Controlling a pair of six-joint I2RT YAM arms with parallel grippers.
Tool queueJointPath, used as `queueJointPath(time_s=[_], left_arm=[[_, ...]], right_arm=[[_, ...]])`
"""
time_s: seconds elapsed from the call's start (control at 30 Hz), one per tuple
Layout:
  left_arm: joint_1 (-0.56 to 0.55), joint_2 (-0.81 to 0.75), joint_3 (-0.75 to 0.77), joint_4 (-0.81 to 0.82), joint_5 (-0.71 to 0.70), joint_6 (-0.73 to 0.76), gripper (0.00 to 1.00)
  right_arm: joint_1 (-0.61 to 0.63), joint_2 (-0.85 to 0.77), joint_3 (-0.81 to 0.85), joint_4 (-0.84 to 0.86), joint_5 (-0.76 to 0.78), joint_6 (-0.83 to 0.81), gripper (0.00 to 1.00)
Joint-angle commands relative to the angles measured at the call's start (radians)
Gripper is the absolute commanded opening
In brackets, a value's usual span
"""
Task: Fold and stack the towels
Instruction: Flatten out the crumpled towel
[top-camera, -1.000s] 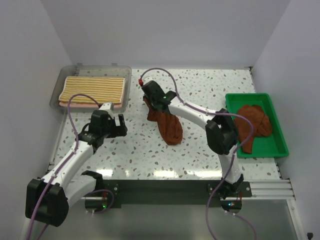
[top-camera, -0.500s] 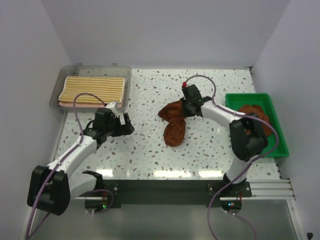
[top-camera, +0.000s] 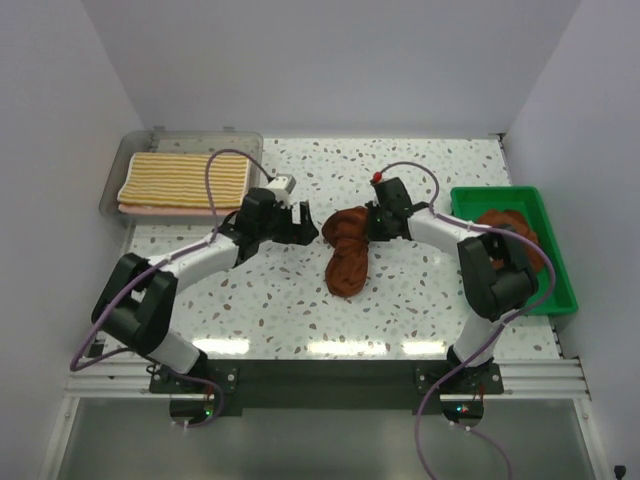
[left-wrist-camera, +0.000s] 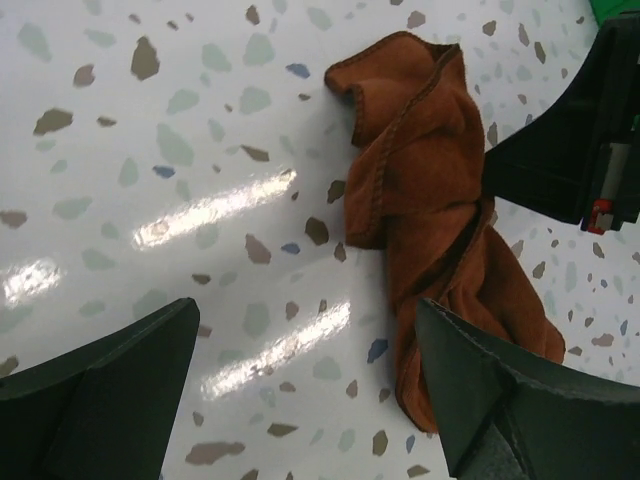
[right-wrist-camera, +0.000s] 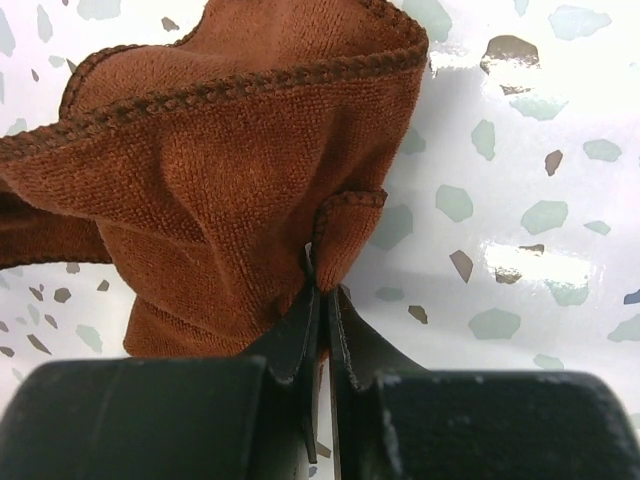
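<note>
A crumpled rust-brown towel (top-camera: 345, 252) lies in a twisted heap at the table's middle. My right gripper (top-camera: 376, 222) is shut on a hemmed corner of it at the heap's upper right; in the right wrist view the jaws (right-wrist-camera: 322, 290) pinch the towel (right-wrist-camera: 230, 170) edge. My left gripper (top-camera: 302, 222) stands open just left of the heap, and its wrist view shows its right finger (left-wrist-camera: 490, 400) over the towel (left-wrist-camera: 430, 200). A second rust-brown towel (top-camera: 508, 240) lies bunched in the green tray. A folded yellow-and-white striped towel (top-camera: 185, 178) rests on a pink one (top-camera: 160, 210) in the bin.
The green tray (top-camera: 556, 298) sits at the table's right edge. The clear grey bin (top-camera: 252, 142) stands at the back left corner. White walls close the table on three sides. Purple cables loop above both arms.
My left arm has swung right from beside the bin to the heap's left side, still open. My right gripper dragged the towel's corner rightward, then held nearly still.
</note>
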Motion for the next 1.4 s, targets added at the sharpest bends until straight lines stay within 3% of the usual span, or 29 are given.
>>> queueJointPath(time_s=[0.0,0.3,0.4,0.5,0.53,0.63,0.83,1.03,1.37], left_arm=[[-0.044,0.081,0.09,0.152,0.009,0.085,0.94],[-0.103,0.245,0.185,0.199,-0.024,0.118,0.83],[-0.103,0.291,0.219,0.221,-0.026,0.116,0.74],[-0.106,0.331,0.257,0.225,-0.024,0.122,0.56],[-0.106,0.339,0.263,0.225,-0.017,0.124,0.38],[-0.106,0.331,0.271,0.199,-0.023,0.13,0.0],[-0.098,0.189,0.28,-0.017,-0.212,0.104,0.0],[-0.083,0.095,0.297,-0.42,-0.313,0.009,0.0],[-0.08,0.009,0.109,-0.611,-0.366,-0.06,0.0]], right_arm=[[-0.009,0.012,-0.012,0.044,-0.047,0.017,0.03],[-0.014,0.005,-0.022,0.053,-0.061,0.027,0.03],[-0.014,0.005,-0.026,0.054,-0.061,0.029,0.03],[-0.015,0.002,-0.028,0.051,-0.059,0.032,0.03],[-0.015,-0.004,-0.028,0.05,-0.056,0.033,0.03],[-0.018,-0.022,-0.031,0.032,-0.026,0.03,0.04],[-0.06,-0.157,-0.08,-0.085,0.075,0.035,0.06],[-0.067,-0.339,-0.172,-0.254,0.184,0.055,0.06],[-0.066,-0.599,-0.301,-0.514,0.264,0.168,0.14]])
